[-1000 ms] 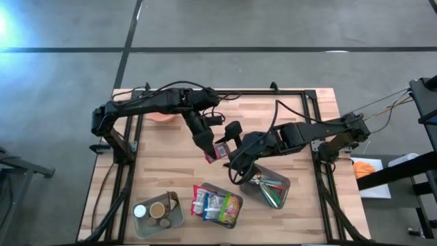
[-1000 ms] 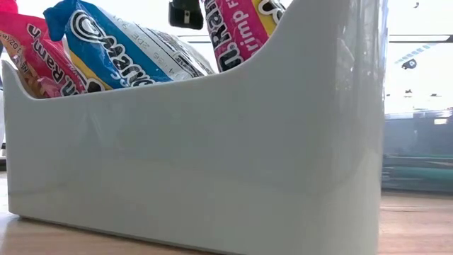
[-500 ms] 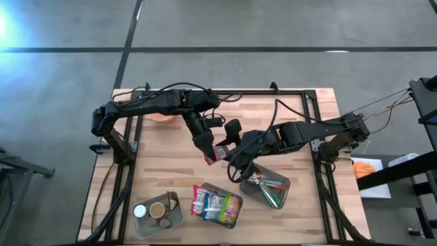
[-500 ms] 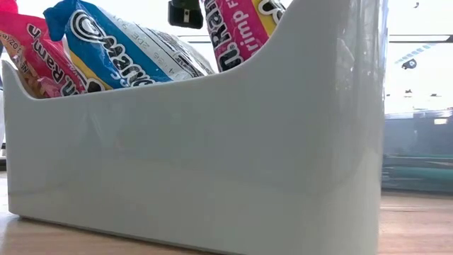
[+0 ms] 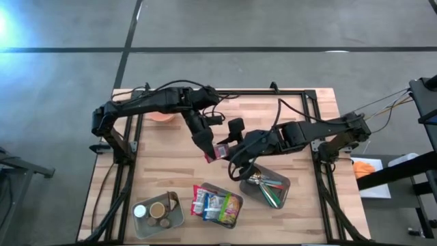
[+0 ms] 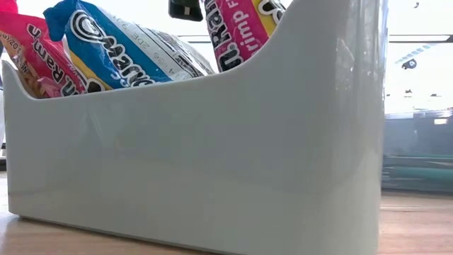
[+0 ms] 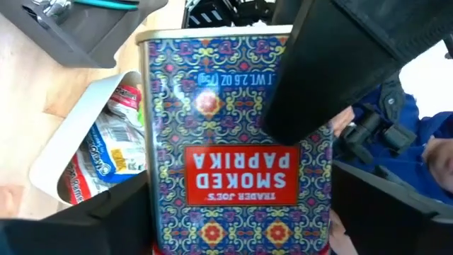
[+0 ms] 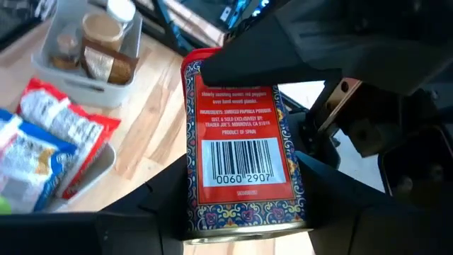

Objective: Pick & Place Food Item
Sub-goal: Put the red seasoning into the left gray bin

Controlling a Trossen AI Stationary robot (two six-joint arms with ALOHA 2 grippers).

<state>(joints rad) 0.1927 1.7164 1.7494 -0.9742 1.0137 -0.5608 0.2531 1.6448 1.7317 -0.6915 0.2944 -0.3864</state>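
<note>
A red and blue tin of smoked paprika [image 5: 220, 151] [image 7: 233, 149] [image 8: 241, 156] hangs in the air over the middle of the table, between my two grippers. My left gripper [image 5: 212, 153] [image 7: 241, 230] comes at it from the far left. Its fingers [image 7: 85, 227] stand on either side of the tin's lid end. My right gripper [image 5: 229, 154] [image 8: 248, 212] comes from the right and is shut on the tin's bottom end. In each wrist view the other arm's dark gripper covers the tin's farther end. The low view shows neither the tin nor the fingertips. My left gripper's fingers lie close along the tin's two narrow sides [image 7: 150, 212] at its lid end; I cannot tell whether they touch it. My right gripper pinches the tin's two broad faces [image 8: 195, 202] between its two fingers, near the bottom end, below the barcode. The fingers [image 8: 333, 195] slant down from the table's right. The tin is clear of the table.
A white bin [image 5: 231, 217] [image 6: 212, 163] of snack packets stands near the front edge. A grey bin of utensils [image 5: 268, 190] is to its right. A bin of jars [image 5: 158, 213] is to its left. An orange bowl [image 5: 162, 117] sits at the far left.
My right gripper has rolled a little about its own axis beside the tin. The tin stays where it was, lifted over the table's middle.
</note>
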